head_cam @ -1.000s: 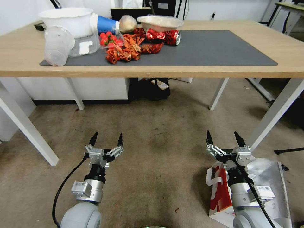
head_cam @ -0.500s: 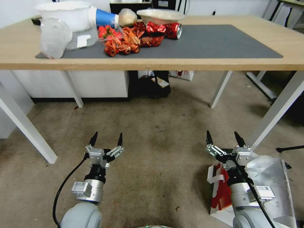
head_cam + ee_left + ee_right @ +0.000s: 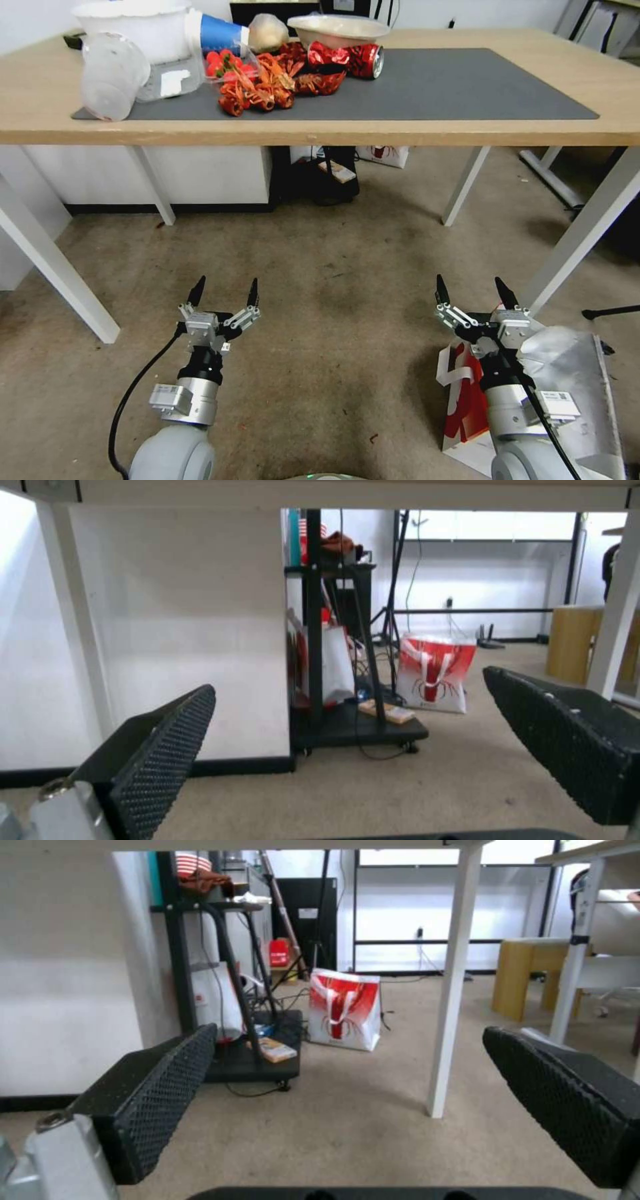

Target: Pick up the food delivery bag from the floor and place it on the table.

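Note:
The food delivery bag [image 3: 464,407] stands on the floor [image 3: 333,320] at the lower right of the head view. It is white with a red side panel, and its top gapes open on silver foil lining. My right gripper [image 3: 471,288] hovers open just above and ahead of the bag's far top edge, holding nothing, and its arm covers part of the bag. My left gripper [image 3: 225,291] is open over bare carpet to the left. Both point toward the table [image 3: 467,130] with its dark grey mat [image 3: 453,87]. The wrist views show the open left gripper [image 3: 347,685] and right gripper [image 3: 350,1032].
Plastic containers [image 3: 110,73], red crayfish [image 3: 263,87], a bowl [image 3: 340,30] and a can [image 3: 363,60] crowd the mat's left end. White table legs [image 3: 60,280] [image 3: 580,233] flank the floor ahead. A black trolley [image 3: 327,180] and another red-and-white bag [image 3: 343,1007] sit beyond the table.
The whole head picture has shifted, so the camera moved: the table now sits a little higher and nearer. Both arms keep the same pose, and both grippers stay open.

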You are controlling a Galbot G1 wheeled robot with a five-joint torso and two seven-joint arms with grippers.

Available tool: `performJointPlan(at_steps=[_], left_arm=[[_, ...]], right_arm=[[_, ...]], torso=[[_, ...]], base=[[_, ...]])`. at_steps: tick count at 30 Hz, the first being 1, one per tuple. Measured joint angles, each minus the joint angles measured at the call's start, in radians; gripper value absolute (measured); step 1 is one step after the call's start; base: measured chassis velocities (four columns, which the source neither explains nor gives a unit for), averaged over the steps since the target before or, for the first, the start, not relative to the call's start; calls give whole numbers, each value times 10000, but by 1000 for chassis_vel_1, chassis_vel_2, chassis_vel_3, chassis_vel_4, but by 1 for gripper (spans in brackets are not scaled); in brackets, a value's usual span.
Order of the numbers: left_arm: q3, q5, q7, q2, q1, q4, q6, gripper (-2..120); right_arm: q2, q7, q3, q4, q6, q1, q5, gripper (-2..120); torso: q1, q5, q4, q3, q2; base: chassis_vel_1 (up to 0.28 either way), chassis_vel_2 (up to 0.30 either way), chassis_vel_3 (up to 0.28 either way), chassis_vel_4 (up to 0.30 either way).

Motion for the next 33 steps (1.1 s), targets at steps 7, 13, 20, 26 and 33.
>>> performJointPlan(at_steps=[7, 13, 20, 26, 33], left_arm=[[20, -14, -83, 136, -31, 54, -15, 100], [5, -27, -182, 265, -74, 40, 245, 100], [-7, -32, -237, 363, -174, 120, 477, 100], [98, -20, -239, 376, -210, 318, 489, 100], [112, -16, -237, 392, -276, 417, 499, 100]], right_arm=[[-140, -25, 1013, -45, -206, 96, 383, 100], [-353, -132, 2041, -239, -298, 85, 688, 100], [-604, -280, 3113, -821, -295, 5, 1057, 100], [-884, -550, 3955, -1646, -124, 156, 1201, 100], [-1181, -696, 4504, -2800, 85, 412, 1084, 100]], torso=[[6, 1, 1, -1, 24], [8, 1, 0, -1, 36], [10, 2, -1, -1, 47], [11, 1, 0, -1, 54], [12, 1, 0, -1, 60]], base=[[0, 0, 0, 0], [0, 0, 0, 0], [0, 0, 0, 0], [0, 0, 0, 0], [0, 0, 0, 0]])
